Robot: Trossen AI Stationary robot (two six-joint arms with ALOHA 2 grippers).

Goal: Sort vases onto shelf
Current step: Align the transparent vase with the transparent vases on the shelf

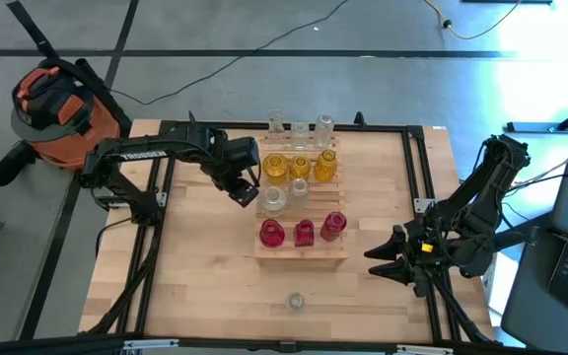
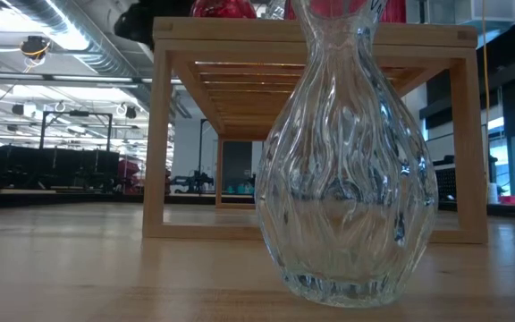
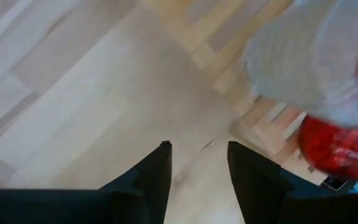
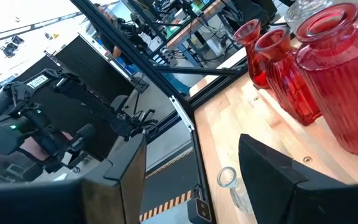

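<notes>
The big plywood bench (image 1: 205, 286) carried everything, and in its middle stood the light slatted wooden shelf (image 1: 302, 251), already loaded: three red glass vases (image 1: 303, 233) along its near edge, a pair of clear ones (image 1: 274, 200) behind them, a row of yellow ones (image 1: 300, 166) farther back, and three more clear vases (image 1: 300, 128) at the far edge. One ribbed clear glass vase (image 1: 296, 301) stood alone on the bench in front of the shelf, well apart from it, and looked to be the last piece unsorted. The left hand (image 1: 242, 190) hung just beside the shelf's left edge, near the two clear vases, its two dark fingers (image 3: 156, 174) spread with nothing between them. The right hand (image 1: 388, 258) hung high by the bench's right rail, fingers likewise apart and empty. The risk, as I judged it, lay with the left hand: so close to the packed rows, a careless swing away could clip a neighbouring vase and topple it into the others. The lone vase, ribbed and narrow-necked, might also slip or tip if gripped off-centre.
</notes>
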